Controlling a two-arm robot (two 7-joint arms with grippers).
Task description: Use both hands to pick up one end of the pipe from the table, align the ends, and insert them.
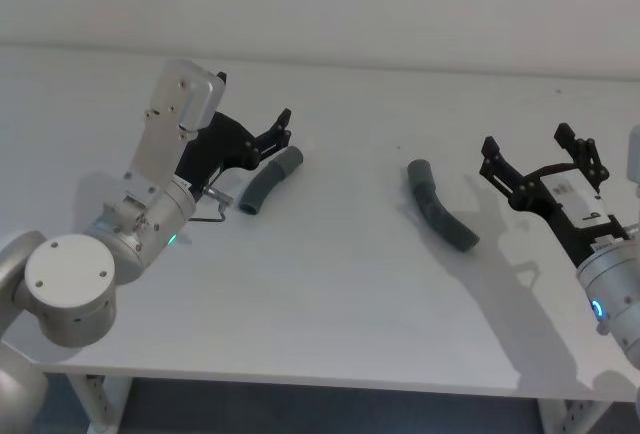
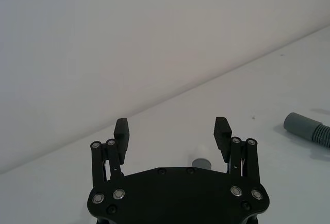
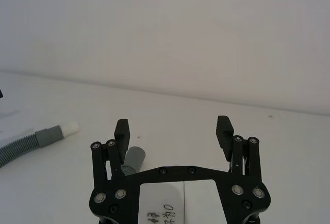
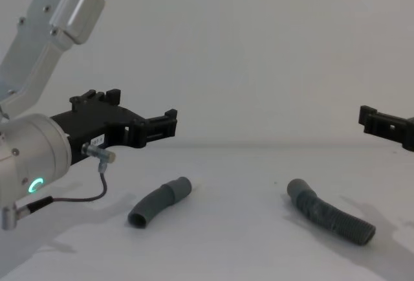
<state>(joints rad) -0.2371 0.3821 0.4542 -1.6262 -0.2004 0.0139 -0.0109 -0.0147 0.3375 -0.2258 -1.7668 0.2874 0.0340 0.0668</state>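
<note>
Left tool and right tool hang wide open near the shorter hose piece and longer hose piece; an off-centre pinch could roll either away.

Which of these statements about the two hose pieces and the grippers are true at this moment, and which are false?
1. Both hose pieces lie on the table, apart from each other. True: the left hose piece and the right hose piece have bare table between them.
2. The left gripper is shut on the left hose piece. False: its fingers are spread and hold nothing, and that piece lies on the table.
3. The right gripper is open. True.
4. The cuffs are already inserted into each other. False: the two pieces are separate, and no end touches the other.
</note>
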